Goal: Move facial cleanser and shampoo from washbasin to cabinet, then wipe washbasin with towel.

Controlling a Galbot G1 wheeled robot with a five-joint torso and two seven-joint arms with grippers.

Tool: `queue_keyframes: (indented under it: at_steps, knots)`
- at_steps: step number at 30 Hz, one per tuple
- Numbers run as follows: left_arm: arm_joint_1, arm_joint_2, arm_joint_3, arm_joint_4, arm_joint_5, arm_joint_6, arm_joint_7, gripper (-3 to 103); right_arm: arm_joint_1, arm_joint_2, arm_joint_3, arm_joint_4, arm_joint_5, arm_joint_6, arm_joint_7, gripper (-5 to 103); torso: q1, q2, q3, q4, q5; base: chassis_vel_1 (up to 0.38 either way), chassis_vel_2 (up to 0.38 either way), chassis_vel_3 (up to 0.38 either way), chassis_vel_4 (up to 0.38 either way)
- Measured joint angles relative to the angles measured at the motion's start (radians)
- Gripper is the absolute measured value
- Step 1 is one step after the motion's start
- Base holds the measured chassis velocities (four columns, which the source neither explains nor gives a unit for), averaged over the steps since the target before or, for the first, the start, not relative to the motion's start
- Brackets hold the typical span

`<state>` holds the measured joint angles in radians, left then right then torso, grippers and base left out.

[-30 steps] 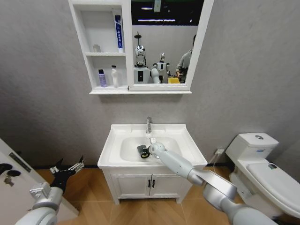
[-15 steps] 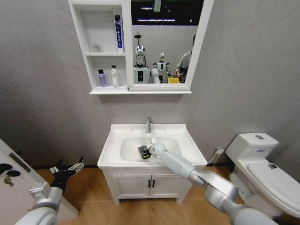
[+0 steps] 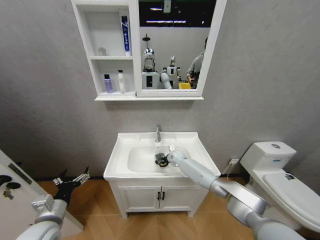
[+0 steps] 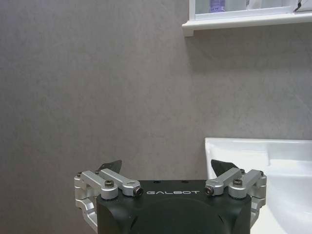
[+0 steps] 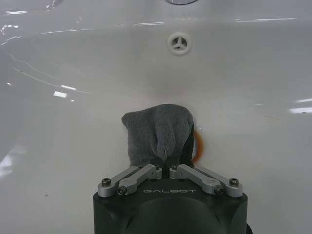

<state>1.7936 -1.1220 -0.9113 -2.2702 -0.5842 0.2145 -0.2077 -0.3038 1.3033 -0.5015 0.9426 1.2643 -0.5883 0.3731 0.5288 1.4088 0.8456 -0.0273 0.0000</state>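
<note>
Towel (image 5: 158,134), dark grey and bunched, is clamped between the jaws of the right gripper (image 5: 165,165) and pressed against the inside of the white washbasin (image 5: 73,122) bowl, close in front of the wrist camera, with a small round opening in the basin wall beyond it. In the head view, at lower centre, the right arm reaches up from the lower right of the frame into the bowl, where the right gripper (image 3: 163,160) holds the towel (image 3: 160,159) just below the chrome tap (image 3: 158,133). At lower left of the frame, the left gripper (image 3: 75,179) hangs low beside the washbasin (image 3: 116,150), over the wooden floor (image 3: 95,200), its jaws spread apart and holding nothing; its wrist view shows the same spread jaws of the left gripper (image 4: 167,168) before the grey wall (image 4: 97,87). Farther off, at upper centre of the head view, the cabinet (image 3: 82,45) hangs on the wall joined to a mirror (image 3: 175,45); its shelves carry a purple bottle (image 3: 108,83), a white bottle (image 3: 121,81) and a blue tube (image 3: 126,35). At lower right of the frame stands a white toilet (image 3: 280,175).
</note>
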Motion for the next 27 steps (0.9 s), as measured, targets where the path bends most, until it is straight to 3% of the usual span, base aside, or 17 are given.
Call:
queue_keyframes:
  at_steps: [10,14,20,27]
  knots:
    - [0.0,0.0,0.0,0.0,0.0,0.0,0.0,100,0.018,0.113,-0.016,-0.022,-0.002,0.063,-0.055,2,0.0,0.0,0.0,-0.0002,-0.0001,0.0,0.0,0.0,0.0]
    - [0.0,0.0,0.0,0.0,0.0,0.0,0.0,100,0.011,0.126,-0.02,-0.017,-0.013,0.074,-0.048,2,0.0,0.0,0.0,0.0,-0.0001,0.0,0.0,0.0,0.0]
    - [0.0,0.0,0.0,0.0,0.0,0.0,0.0,100,-0.022,0.074,-0.01,0.007,-0.025,0.063,-0.019,2,0.0,0.0,0.0,-0.0007,0.0001,0.0,0.0,0.0,0.0]
    - [0.0,0.0,0.0,0.0,0.0,0.0,0.0,100,-0.072,-0.056,0.048,0.065,-0.002,0.048,0.003,2,0.0,0.0,0.0,-0.0007,0.0003,0.0,0.0,0.0,0.0]
